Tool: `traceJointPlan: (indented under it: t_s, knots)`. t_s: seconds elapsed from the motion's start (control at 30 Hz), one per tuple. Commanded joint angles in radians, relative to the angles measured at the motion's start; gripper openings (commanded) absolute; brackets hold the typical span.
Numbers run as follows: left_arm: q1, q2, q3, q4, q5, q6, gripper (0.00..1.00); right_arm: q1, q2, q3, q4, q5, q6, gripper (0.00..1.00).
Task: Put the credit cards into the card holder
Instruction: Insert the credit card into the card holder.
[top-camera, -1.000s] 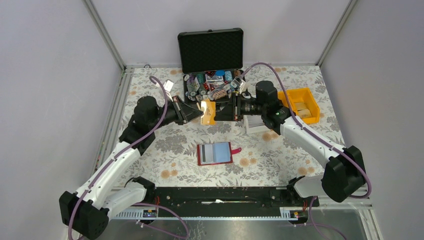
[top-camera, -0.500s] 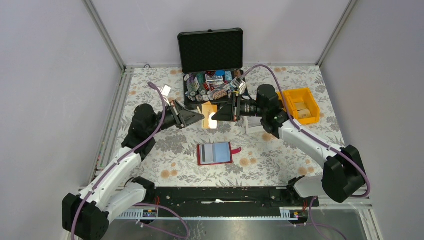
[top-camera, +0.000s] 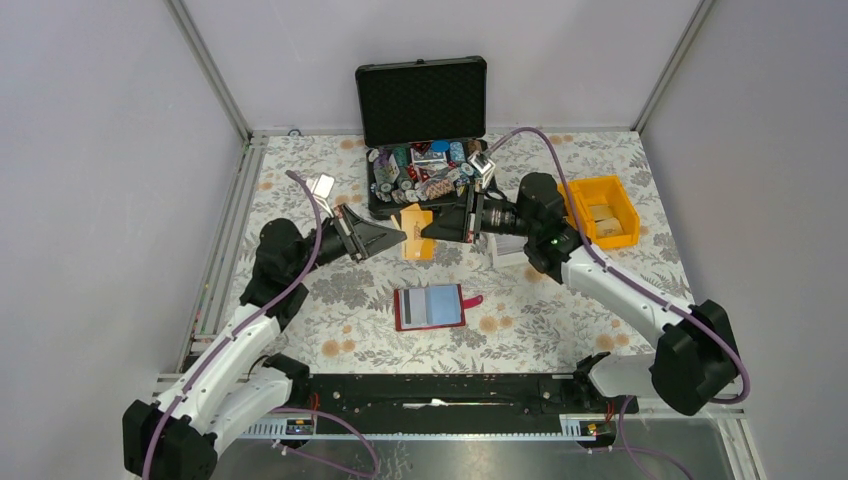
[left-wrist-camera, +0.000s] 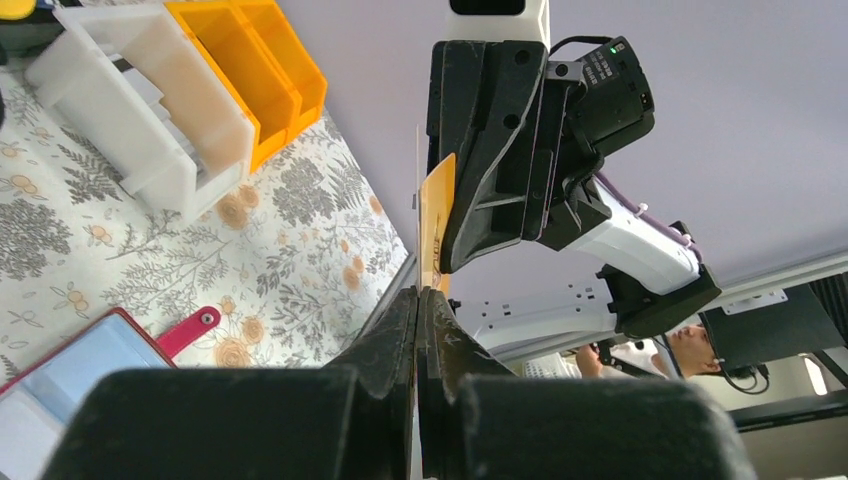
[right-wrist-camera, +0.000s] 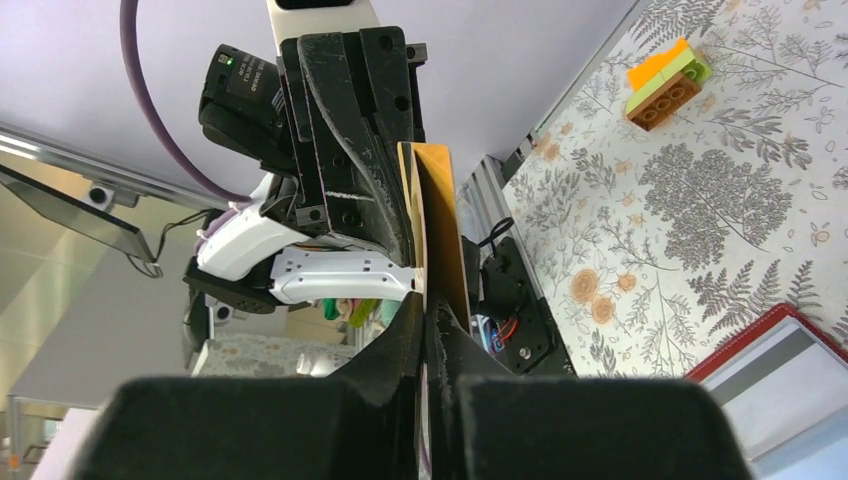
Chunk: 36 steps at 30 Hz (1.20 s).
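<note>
On the far side of the card holder (top-camera: 401, 309) from the arm bases, lifted off the table, a tan-gold credit card (top-camera: 417, 219) and another overlapping it stood on edge between the two arms. The left gripper (left-wrist-camera: 418, 310) was clamped shut on one of them and the right gripper (right-wrist-camera: 428, 315) was pinched shut on the other, so each had its own card. The holder lay open and flat, its snap tab (top-camera: 473, 299) pointing toward the right arm's side, with pale cards (top-camera: 438, 305) sitting in its slots. That face-up pose left the pockets reachable from above. Farther beyond the holder sat the open black case (top-camera: 422, 100), no part of this job.
</note>
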Motion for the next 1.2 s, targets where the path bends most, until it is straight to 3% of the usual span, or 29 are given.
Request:
traceJointPlan:
  t_s: [0.0,0.63,0.77,0.93,1.17]
  knots:
    - [0.036,-0.045,-0.025,0.064,-0.011,-0.029,0.0,0.0,-0.098,0.023,-0.108,0.086,-0.114,0.0]
    - [0.08,-0.072,-0.055,0.094,-0.015,-0.054,0.0,-0.012,-0.169,-0.062,-0.098,0.119,-0.093,0.0]
    - [0.121,-0.1,-0.023,-0.093,0.015,0.081,0.0,-0.063,-0.203,-0.027,-0.234,0.14,-0.157,0.0]
    - [0.172,-0.101,0.053,-0.477,0.011,0.378,0.0,-0.08,-0.232,-0.043,-0.356,0.174,-0.22,0.0]
    - [0.212,-0.12,-0.027,-0.56,0.035,0.452,0.0,-0.068,-0.266,-0.16,-0.473,0.302,-0.264,0.0]
